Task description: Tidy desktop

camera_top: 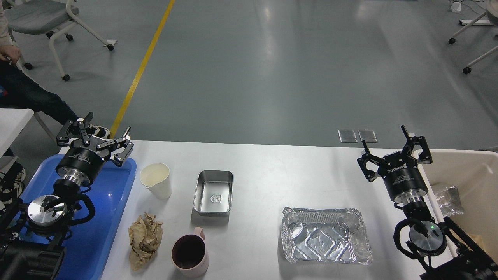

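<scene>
The white desktop (272, 171) holds a paper cup (156, 181), a small metal tin (214, 192), a crumpled brown paper (144, 239), a pink mug (190, 254) and a crinkled foil tray (325, 241). My left gripper (109, 122) hovers open over the far corner of the blue tray (105, 217), left of the paper cup, with nothing between its fingers. Open and holding nothing too, my right gripper (383, 136) stands at the right end, beyond the foil tray and beside the beige bin (467, 171).
Inside the beige bin lies a crumpled clear wrapper (447, 200). A person's leg (27, 97) and a wheeled chair (58, 23) are on the floor off the far left corner. A second white table edge (13, 116) shows at the left.
</scene>
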Available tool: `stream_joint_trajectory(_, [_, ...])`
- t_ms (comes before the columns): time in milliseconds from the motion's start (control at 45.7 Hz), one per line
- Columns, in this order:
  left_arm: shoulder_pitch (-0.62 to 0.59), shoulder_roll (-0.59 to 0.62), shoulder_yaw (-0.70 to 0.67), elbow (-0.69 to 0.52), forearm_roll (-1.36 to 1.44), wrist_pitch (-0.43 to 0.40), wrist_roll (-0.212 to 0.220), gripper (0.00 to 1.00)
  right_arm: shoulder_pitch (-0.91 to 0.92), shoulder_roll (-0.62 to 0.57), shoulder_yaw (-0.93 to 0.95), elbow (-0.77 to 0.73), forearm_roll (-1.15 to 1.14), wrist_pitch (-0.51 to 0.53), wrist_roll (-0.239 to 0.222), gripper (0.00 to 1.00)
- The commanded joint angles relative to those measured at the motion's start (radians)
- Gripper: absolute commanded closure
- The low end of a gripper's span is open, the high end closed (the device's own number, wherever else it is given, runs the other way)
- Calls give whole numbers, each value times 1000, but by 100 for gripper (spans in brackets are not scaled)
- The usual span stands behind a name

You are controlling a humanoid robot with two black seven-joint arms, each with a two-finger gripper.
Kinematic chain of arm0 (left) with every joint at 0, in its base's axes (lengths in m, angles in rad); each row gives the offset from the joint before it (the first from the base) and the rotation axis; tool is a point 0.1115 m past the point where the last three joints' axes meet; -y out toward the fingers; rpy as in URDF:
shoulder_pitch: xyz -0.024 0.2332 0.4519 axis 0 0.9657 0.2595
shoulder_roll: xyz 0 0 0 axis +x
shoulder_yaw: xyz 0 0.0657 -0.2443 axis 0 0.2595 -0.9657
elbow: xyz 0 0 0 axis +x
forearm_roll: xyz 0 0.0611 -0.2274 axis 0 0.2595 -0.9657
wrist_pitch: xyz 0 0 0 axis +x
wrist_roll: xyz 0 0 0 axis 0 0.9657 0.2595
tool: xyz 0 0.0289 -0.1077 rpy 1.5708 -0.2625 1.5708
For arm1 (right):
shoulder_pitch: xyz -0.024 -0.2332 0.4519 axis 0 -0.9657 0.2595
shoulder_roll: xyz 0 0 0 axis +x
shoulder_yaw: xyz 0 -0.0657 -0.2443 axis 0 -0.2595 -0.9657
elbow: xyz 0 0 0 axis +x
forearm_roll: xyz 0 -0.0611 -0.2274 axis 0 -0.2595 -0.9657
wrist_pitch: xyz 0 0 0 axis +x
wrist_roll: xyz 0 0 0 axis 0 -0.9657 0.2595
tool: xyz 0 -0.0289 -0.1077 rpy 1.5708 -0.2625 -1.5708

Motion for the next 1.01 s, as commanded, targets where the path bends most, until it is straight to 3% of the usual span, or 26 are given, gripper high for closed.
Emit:
stream_joint_trajectory(0, [24,-3,-14,-59,3,36,-2,4,0,1,-2,0,0,-1,0,0])
stream_joint_trajectory(284, [65,58,-22,-82,127,36,-17,4,0,1,-2,-2,-3,-1,1,0])
stream_joint_trajectory(525, [129,107,-57,-159,348,90,-138,4,2,11,-3,-2,-6,-1,0,0])
stream_joint_trajectory(656, [169,152,-45,-273,454,173,-134,4,2,9,-3,-2,-14,-1,1,0])
stream_joint_trajectory(809, [220,221,-12,-309,517,191,-125,4,0,8,-3,-2,-17,-1,1,0])
stream_joint_trajectory(984, [252,395,110,-323,518,199,-126,4,2,8,-5,-3,-18,-1,1,0])
